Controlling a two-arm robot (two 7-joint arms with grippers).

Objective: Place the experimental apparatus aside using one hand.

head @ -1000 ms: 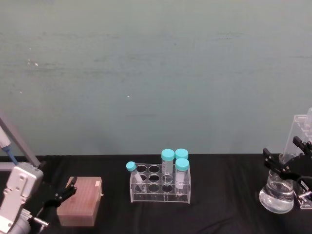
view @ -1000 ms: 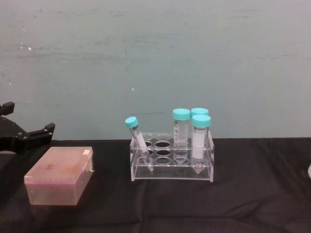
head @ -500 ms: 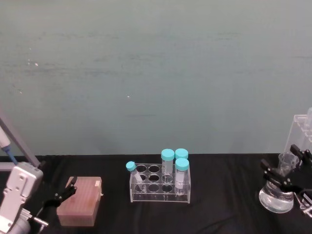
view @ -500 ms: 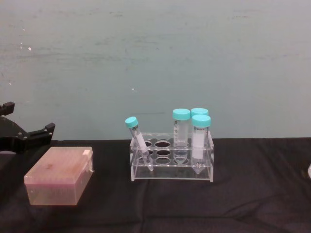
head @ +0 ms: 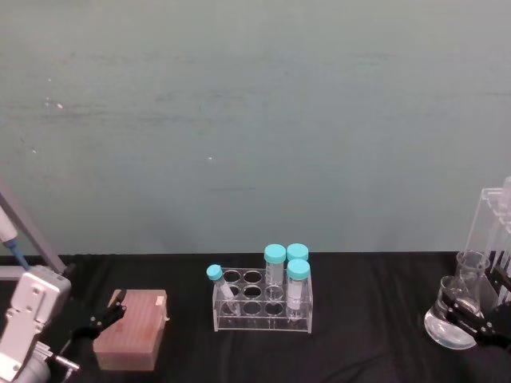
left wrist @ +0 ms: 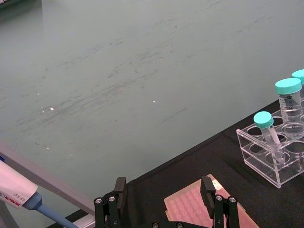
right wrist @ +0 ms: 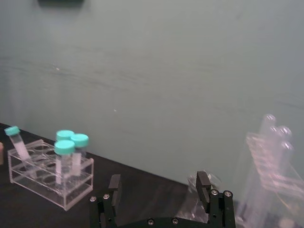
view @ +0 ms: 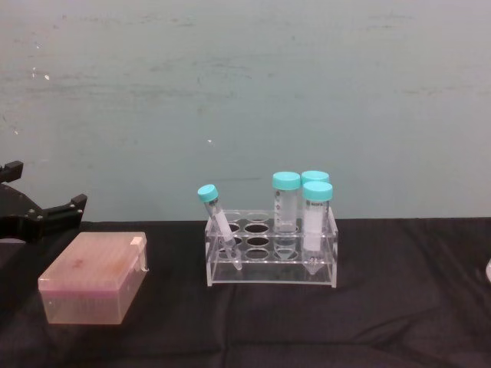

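- Apparatus first, biggest piece leading: the tall clear acrylic stand (head: pixel 493 231) with its long round-topped tubes (right wrist: pixel 271 156) stands at the far right edge of the black table (head: pixel 375 319), tucked out of the central work area, which reads as the "aside" spot.
- Next down, the conical flask (head: pixel 452 323) holding clear liquid sits on the cloth just in front of that stand, upright and free of any grip.
- Smaller again, the little glass beaker (head: pixel 471 263) stands between flask and stand, close against both; whether they touch I cannot tell.
- Right gripper (head: pixel 477 321) hangs low beside the flask, its two black fingers (right wrist: pixel 114 186) spread wide with nothing between them, so it looks released, which fits a piece just set down.
- Left gripper (left wrist: pixel 163 192) sits parked at the left edge, fingers apart and empty, above the pink tip box (head: pixel 132 329); one-handed job, so it has no part here.
- Mid-table, the clear tube rack (head: pixel 262 302) with teal-capped tubes (head: pixel 275 267) stands well apart from the glassware and plays no part.
- My call: all three pieces look to be grouped at the right, so the placing seems done or nearly so.
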